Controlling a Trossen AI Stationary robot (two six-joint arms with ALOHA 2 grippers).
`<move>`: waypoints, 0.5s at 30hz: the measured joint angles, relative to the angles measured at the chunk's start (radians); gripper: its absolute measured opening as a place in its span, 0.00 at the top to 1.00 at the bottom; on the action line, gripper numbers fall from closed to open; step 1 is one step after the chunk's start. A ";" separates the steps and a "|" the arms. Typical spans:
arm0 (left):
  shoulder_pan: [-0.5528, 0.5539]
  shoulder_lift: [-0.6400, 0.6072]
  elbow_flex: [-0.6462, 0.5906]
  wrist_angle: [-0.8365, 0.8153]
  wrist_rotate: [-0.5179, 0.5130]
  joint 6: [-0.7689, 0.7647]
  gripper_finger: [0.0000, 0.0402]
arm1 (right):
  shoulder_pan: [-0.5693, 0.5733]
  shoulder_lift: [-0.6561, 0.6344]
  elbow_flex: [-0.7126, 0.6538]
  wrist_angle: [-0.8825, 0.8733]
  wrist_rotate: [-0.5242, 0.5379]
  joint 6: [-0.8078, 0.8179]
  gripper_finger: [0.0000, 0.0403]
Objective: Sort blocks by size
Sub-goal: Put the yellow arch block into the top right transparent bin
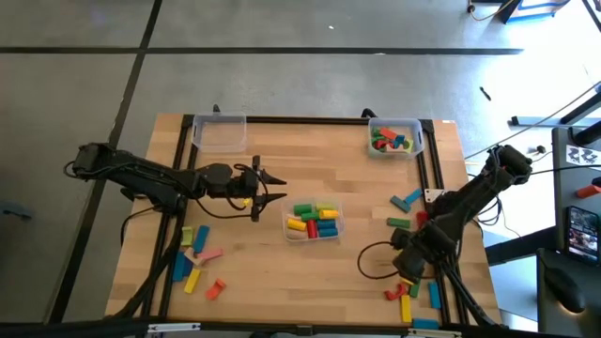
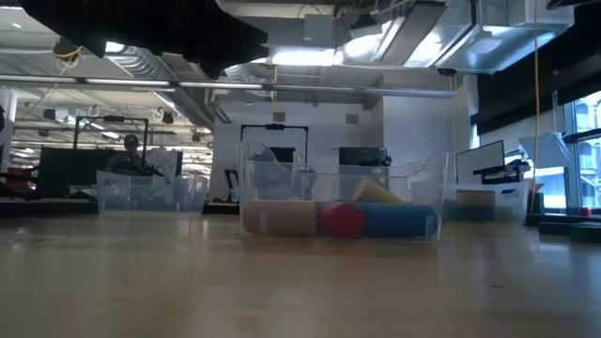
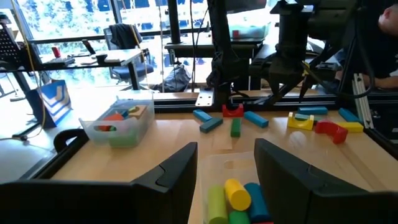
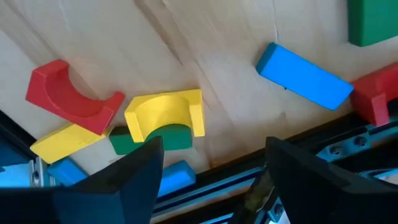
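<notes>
High view showed the left gripper (image 1: 266, 191) left of centre, its two fingers spread apart with nothing between them, pointing toward the clear middle bin (image 1: 315, 222) just to its right. Left wrist view confirmed this: the dark fingers (image 3: 174, 177) stood apart over the near end of that bin, where yellow, green and blue blocks (image 3: 236, 198) lay inside. Below the left arm, at the lower left of the table (image 1: 272, 272), a loose group of blocks (image 1: 195, 258) in yellow, blue, pink, green and orange lay scattered.

The right gripper (image 1: 409, 274) hung low at the lower right of the table, over another scatter of blocks (image 1: 406, 299). Right wrist view showed its fingers (image 4: 124, 180) wide apart and empty, above a yellow arch (image 4: 166, 113) lying against a green block (image 4: 166, 138), with a red arch (image 4: 68, 98) and a yellow bar (image 4: 62, 142) beside them and a blue bar (image 4: 305, 76) farther off.

At the upper right of the table a second bin (image 1: 394, 137) held red, green and blue pieces. At the upper left an empty-looking clear bin (image 1: 219, 132) sat by the frame. A blue L-shaped pair of bars (image 1: 407, 200) and a green bar (image 1: 398, 222) lay right of the middle bin.
</notes>
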State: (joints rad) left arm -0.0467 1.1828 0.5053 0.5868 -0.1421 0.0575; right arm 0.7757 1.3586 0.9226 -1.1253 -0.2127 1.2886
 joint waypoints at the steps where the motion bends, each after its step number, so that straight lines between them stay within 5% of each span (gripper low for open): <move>1: 0.000 0.000 0.000 0.000 0.000 0.004 0.61 | 0.000 0.000 0.000 0.002 0.000 0.005 0.32; 15: 0.000 0.000 0.000 -0.001 0.000 0.003 0.61 | 0.012 0.001 -0.182 0.277 -0.056 0.035 0.32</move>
State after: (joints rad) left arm -0.0467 1.1828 0.5053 0.5863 -0.1421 0.0608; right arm 0.7875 1.3594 0.7409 -0.8485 -0.2688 1.3239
